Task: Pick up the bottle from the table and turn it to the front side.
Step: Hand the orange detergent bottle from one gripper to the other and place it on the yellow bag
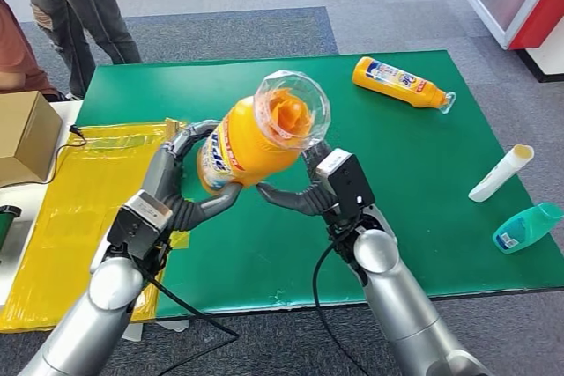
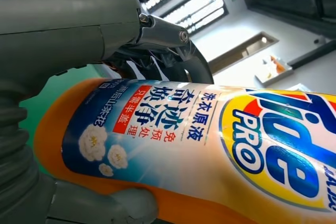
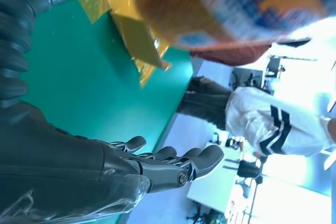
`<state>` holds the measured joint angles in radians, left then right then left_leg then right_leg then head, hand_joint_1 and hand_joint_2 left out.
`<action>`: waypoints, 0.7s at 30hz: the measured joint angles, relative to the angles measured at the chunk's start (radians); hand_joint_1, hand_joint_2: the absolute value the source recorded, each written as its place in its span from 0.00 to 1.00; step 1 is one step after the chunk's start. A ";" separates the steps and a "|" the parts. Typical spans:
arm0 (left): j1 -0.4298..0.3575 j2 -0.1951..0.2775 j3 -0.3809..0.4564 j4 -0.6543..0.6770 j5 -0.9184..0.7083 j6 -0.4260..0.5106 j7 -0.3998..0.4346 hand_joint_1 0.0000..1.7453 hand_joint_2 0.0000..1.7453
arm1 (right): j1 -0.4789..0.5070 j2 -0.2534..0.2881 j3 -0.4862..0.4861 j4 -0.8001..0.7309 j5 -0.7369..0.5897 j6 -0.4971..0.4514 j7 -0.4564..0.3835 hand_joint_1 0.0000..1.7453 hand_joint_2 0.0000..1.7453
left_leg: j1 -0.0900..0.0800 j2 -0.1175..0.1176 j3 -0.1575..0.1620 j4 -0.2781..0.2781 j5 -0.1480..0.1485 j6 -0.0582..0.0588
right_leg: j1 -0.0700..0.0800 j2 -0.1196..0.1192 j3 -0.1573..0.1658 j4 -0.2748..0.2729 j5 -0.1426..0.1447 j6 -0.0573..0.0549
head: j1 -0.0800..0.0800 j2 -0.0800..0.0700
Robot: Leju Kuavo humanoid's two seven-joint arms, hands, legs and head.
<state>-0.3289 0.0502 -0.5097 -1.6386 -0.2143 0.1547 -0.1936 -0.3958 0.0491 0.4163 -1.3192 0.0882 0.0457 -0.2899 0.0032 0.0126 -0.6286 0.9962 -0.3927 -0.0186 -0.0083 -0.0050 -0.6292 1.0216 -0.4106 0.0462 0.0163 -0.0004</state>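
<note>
above the green tabletop [image 1: 426, 217], just in front of the robot, the orange bottle [image 1: 256, 143] is held up off the surface, lying roughly on its side with the clear cap [image 1: 293, 107] tilted up toward the head camera. left hand [image 1: 180, 182] grips the lower body: its fingers [image 1: 193, 134] curl over the far side and the thumb presses from below near the base, label wrapped between them. in the left wrist view the printed label [image 2: 206, 140] faces the camera, the thumb [image 2: 115, 205] under the bottle and one finger [image 2: 174, 45] arched over it, so the grip looks firm. right hand [image 1: 313, 187] sits just under the cap end, fingers [image 3: 182, 163] close together; from the right wrist view the bottle [image 3: 238, 9] hangs blurred above that hand, and i cannot tell whether any fingertip touches it.

judgement: step in hand is the turn, bottle already lifted. to do it well, keep the left hold tight on the body, roll slowly about the long axis, let the right hand close on or support the neck end before any regrasp, and stop once the main label faces front. risk is the smooth plastic slipping with only one hand gripping.
</note>
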 joint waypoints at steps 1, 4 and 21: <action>0.011 0.001 0.006 -0.009 -0.066 0.044 -0.002 1.00 1.00 | 0.003 -0.001 -0.008 0.002 0.002 -0.004 0.001 0.00 1.00 | 0.000 0.000 0.000 0.000 0.000 0.000 | 0.000 0.000 0.000 0.000 0.000 0.000 | 0.000 0.000; 0.057 0.006 0.036 -0.042 -0.316 0.199 0.006 1.00 1.00 | 0.020 -0.005 -0.039 0.002 0.013 -0.017 0.006 0.00 1.00 | 0.000 0.000 0.000 0.000 0.000 0.000 | 0.000 0.000 0.000 0.000 0.000 0.000 | 0.000 0.000; 0.316 0.026 0.178 -0.119 -1.076 0.421 0.226 1.00 1.00 | 0.072 -0.024 -0.156 -0.112 0.043 -0.024 0.021 0.00 1.00 | 0.000 0.001 0.000 0.000 0.000 0.000 | 0.000 0.001 0.000 0.000 0.000 0.000 | 0.000 0.000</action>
<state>-0.0130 0.0764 -0.3318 -1.7574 -1.2907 0.5753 0.0323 -0.3243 0.0256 0.2604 -1.4316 0.1311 0.0221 -0.2691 0.0032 0.0132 -0.6286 0.9962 -0.3932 -0.0187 -0.0083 -0.0045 -0.6295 1.0215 -0.4108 0.0460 0.0163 -0.0004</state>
